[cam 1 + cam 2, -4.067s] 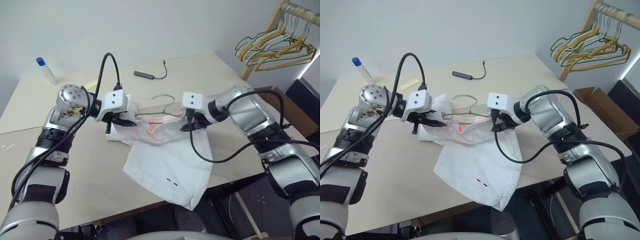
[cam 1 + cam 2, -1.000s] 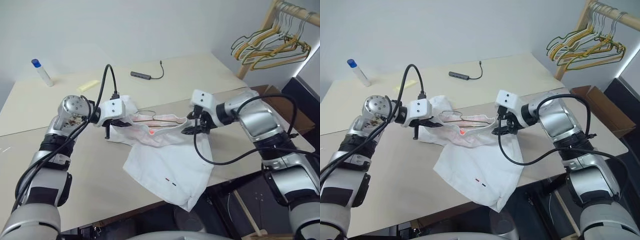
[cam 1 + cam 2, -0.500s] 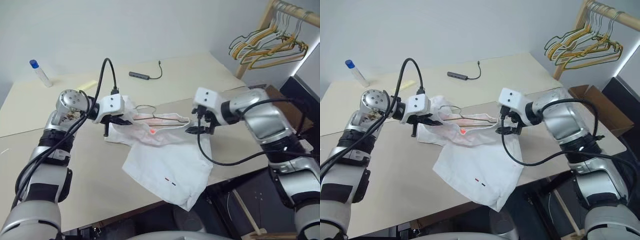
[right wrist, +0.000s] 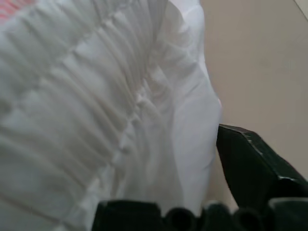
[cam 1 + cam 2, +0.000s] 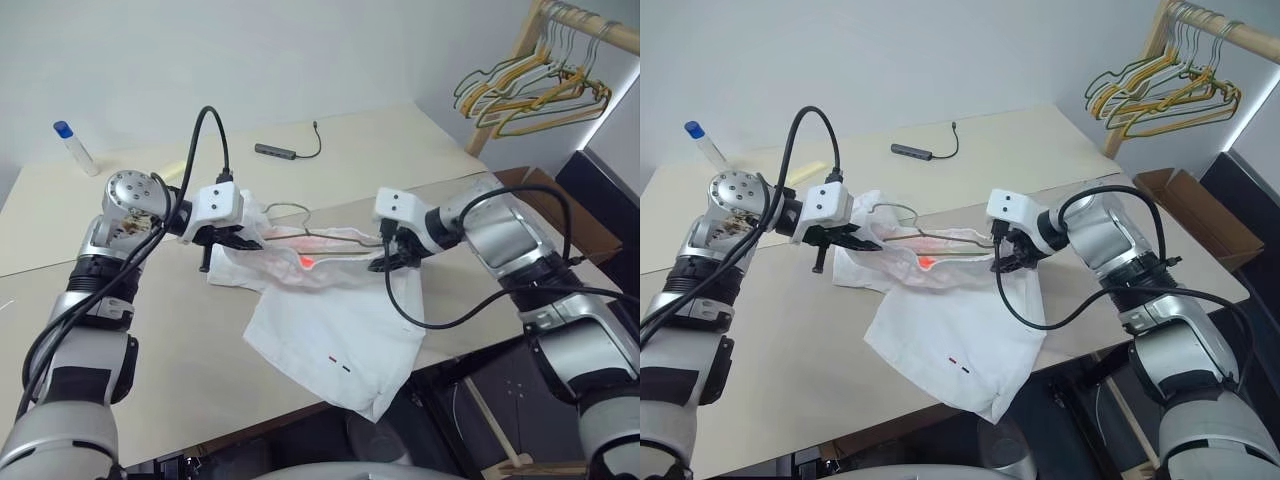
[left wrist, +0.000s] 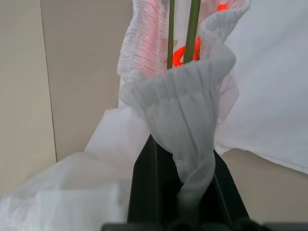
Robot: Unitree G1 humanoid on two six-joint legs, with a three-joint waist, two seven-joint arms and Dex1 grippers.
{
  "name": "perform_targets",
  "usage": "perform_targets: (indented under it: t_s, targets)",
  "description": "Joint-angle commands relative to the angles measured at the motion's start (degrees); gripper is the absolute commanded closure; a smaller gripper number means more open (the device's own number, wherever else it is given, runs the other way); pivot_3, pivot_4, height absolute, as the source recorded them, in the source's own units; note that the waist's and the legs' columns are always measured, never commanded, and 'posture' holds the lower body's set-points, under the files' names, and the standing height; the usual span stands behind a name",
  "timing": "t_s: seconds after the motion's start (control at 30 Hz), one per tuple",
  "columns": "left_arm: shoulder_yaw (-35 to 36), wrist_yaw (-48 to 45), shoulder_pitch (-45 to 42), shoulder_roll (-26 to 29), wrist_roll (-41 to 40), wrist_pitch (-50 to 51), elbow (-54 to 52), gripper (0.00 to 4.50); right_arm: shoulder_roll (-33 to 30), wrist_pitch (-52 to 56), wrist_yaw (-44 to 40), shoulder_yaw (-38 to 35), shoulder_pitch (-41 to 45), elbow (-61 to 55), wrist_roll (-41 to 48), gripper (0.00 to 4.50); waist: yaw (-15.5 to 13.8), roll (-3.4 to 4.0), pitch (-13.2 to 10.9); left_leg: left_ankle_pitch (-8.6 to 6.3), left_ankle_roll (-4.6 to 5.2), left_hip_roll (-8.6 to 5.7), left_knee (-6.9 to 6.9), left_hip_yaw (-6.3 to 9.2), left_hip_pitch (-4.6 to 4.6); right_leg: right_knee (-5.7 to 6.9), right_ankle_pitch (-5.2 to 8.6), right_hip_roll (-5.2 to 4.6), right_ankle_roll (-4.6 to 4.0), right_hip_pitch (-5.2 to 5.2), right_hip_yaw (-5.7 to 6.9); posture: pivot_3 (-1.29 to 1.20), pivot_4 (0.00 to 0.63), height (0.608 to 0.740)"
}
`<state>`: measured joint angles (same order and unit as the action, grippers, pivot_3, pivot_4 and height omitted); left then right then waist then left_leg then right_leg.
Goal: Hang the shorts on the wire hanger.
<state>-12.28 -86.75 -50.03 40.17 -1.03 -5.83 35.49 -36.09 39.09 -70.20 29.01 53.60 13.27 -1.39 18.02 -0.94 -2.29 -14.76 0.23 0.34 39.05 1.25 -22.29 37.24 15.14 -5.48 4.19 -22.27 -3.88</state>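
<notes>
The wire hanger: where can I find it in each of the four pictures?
Left eye view: wire hanger inside the waistband of the shorts.
Right eye view: same place.
Left wrist view: two thin wires in the waistband.
Right wrist view: not in it.
Shared landmark: the gathered waistband.

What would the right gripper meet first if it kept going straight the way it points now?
Most likely the gathered waistband of the shorts, right ahead of the right gripper, between its fingers; depth past the cloth is unclear.
</notes>
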Motion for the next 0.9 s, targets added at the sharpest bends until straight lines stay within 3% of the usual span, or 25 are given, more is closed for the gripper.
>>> perform_targets:
  t_s: [0.03,0.1,0.17,0.5,0.6,0.9]
  targets:
    - [1.48,-0.57,-2.30,0.42,-1.60,-0.32,-2.11,4.50,0.62,-1.45,-1.33,0.60,2.50,0.36,-1.26,2.33,0.00,0.00,0.00,0.00,0.00,0.00,0.00,0.00,0.00,0.00,0.00,0.00,0.00,0.00,0.00,-0.22,0.000,0.740]
    - [1.37,-0.49,-2.55,0.21,-1.56,-0.44,-1.98,4.50,1.08,-1.40,-1.66,0.93,3.03,0.77,-1.68,3.00,0.01,0.00,0.00,0.00,0.00,0.00,0.00,0.01,0.00,0.00,0.00,-0.01,0.00,0.00,0.00,-0.22,0.000,0.740]
    - [1.32,-0.44,-2.60,0.06,-1.55,-0.56,-1.92,4.50,1.32,-1.32,-1.83,0.99,3.38,1.00,-1.74,3.39,0.02,0.00,0.00,0.00,0.00,-0.01,0.00,0.01,-0.01,0.02,0.00,-0.01,0.00,0.00,0.00,-0.23,0.000,0.740]
    - [1.25,-1.94,-2.35,-0.23,-2.29,-2.48,-1.90,4.50,0.68,2.18,-3.72,-1.42,1.88,-1.15,0.28,4.45,0.07,0.00,0.00,0.00,0.00,-0.01,0.00,0.02,-0.01,0.14,0.00,-0.02,0.00,0.00,0.01,-0.24,0.000,0.740]
    - [1.35,-2.53,-2.35,-0.32,-2.80,-2.49,-1.86,3.79,0.26,4.06,-3.65,-2.28,1.08,-2.17,1.33,4.50,0.08,0.00,0.00,0.00,0.00,-0.01,0.01,0.03,0.00,0.39,0.00,-0.02,0.00,-0.01,0.01,-0.25,0.000,0.740]
    - [1.20,-3.54,-3.53,-0.93,-3.05,-2.65,-0.44,1.05,-0.87,7.55,-3.15,-3.18,-0.88,-5.42,3.44,4.50,0.16,0.00,0.00,0.00,0.00,-0.01,0.01,0.03,0.00,0.40,0.00,-0.02,0.01,-0.01,0.01,-0.26,0.000,0.740]
